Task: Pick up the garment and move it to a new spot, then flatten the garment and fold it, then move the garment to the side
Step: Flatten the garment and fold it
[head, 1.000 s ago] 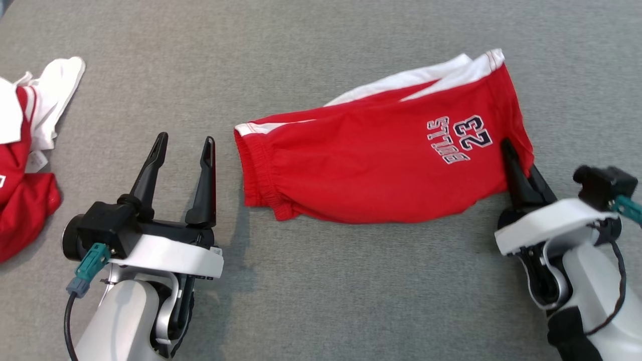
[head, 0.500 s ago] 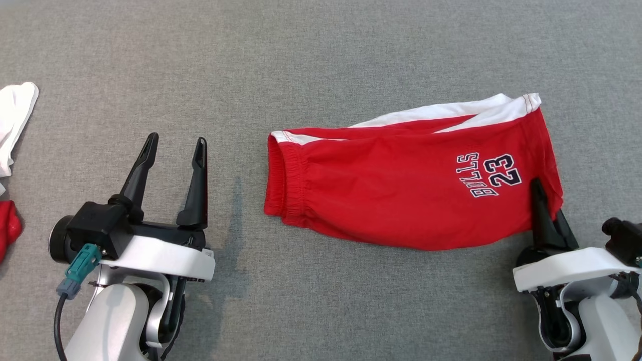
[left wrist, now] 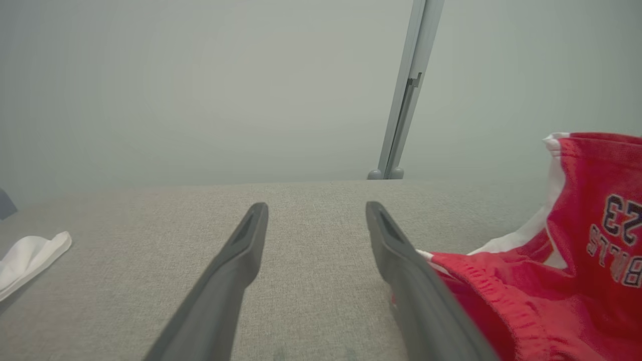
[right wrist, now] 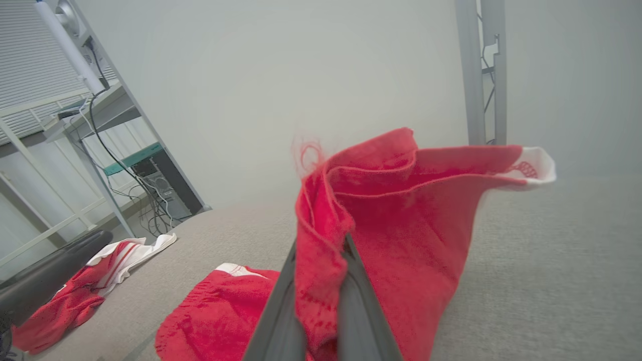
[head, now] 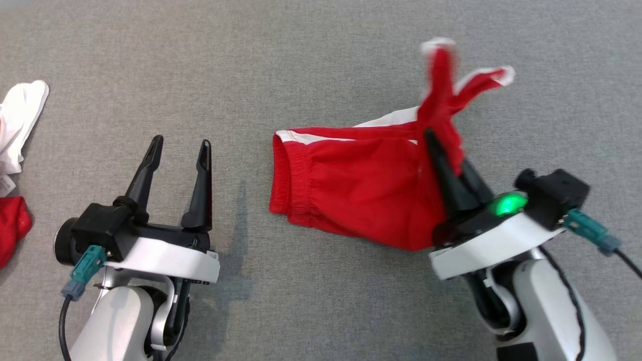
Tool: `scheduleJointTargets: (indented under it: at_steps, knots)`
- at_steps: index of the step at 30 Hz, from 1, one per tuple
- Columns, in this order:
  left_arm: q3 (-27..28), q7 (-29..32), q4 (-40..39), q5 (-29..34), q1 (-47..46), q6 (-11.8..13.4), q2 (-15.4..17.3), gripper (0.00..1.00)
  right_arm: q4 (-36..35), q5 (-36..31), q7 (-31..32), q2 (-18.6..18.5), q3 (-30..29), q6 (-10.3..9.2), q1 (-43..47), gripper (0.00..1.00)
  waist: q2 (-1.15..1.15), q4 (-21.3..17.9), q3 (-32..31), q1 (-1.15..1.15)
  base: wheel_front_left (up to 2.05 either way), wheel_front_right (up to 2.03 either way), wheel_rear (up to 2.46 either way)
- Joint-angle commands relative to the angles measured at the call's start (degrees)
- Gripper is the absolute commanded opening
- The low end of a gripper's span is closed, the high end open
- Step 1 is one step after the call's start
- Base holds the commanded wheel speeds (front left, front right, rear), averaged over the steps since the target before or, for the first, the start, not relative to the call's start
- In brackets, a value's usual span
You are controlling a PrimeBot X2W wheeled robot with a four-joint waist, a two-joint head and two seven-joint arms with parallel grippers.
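The garment is a pair of red shorts (head: 351, 190) with white trim and a "BULLS 23" print (left wrist: 617, 245), lying on the grey table. Its waistband (head: 286, 175) rests flat toward the middle. My right gripper (head: 444, 150) is shut on the leg-end fabric (right wrist: 321, 281) and holds it raised above the table, so the hems (head: 471, 75) stick up and flap. My left gripper (head: 178, 148) stands open left of the waistband, apart from the cloth, with nothing between its fingers (left wrist: 235, 260).
A second red and white garment (head: 15, 150) lies crumpled at the table's left edge, seen also in the right wrist view (right wrist: 85, 291). A metal post (left wrist: 406, 90) stands behind the table's far edge. Shelving with cables (right wrist: 100, 140) stands off to the side.
My right gripper has lifted the leg end of the shorts off the table and carried it left, over the rest of the shorts. The left gripper stays open and in place.
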Motion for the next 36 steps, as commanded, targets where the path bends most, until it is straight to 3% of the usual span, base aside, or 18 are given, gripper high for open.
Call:
scheduleJointTargets:
  at_steps: [1,8,15,16,17,19,28,36]
  knots:
    - [-0.1,-0.3,0.0,-0.1,-0.4,-0.2,0.0,1.0,-0.6,0.8,0.5,-0.2,2.2,0.01,-0.7,0.0,0.0,0.5,0.1,0.0,0.0,0.0,0.0]
    - [-0.7,-0.9,0.8,-0.5,-0.7,-0.3,-0.6,1.0,3.2,3.1,1.8,-0.2,14.0,0.01,-2.9,0.0,0.0,2.1,0.6,0.0,0.0,0.0,0.0]
    - [-1.1,-1.4,1.7,-1.0,-1.1,-0.5,-1.0,1.0,9.9,5.2,1.3,-0.2,20.9,0.01,-5.5,0.0,0.0,2.9,0.9,0.0,0.0,0.0,0.0]
    - [-1.1,-1.5,1.9,-1.0,-1.1,-0.6,-1.0,1.0,10.6,5.2,1.5,-0.2,21.6,0.01,-5.8,0.07,0.0,3.0,0.9,0.0,0.0,0.0,0.0]
    - [-1.1,-1.6,2.0,-1.0,-1.1,-0.6,-1.1,1.0,11.1,5.2,1.3,-0.2,22.3,0.01,-6.2,0.34,0.0,3.0,0.9,0.0,0.0,0.0,0.0]
    - [-1.2,-1.7,2.3,-1.2,-1.2,-0.7,-1.1,1.0,11.7,5.4,1.3,-0.2,23.7,0.01,-6.5,1.0,0.0,2.9,0.8,0.0,0.0,0.0,0.0]
    - [-1.3,-2.3,3.6,-1.7,-0.9,-0.6,-1.1,1.0,8.6,4.1,0.1,-0.2,26.0,0.01,-4.9,1.0,0.0,2.2,-0.7,0.0,0.0,0.0,0.0]
    - [-0.8,-1.9,3.6,-1.7,0.5,0.5,-0.3,1.0,0.8,-0.9,-0.1,-0.3,16.6,0.01,1.3,1.0,0.0,0.8,-3.4,0.0,0.0,0.0,0.0]
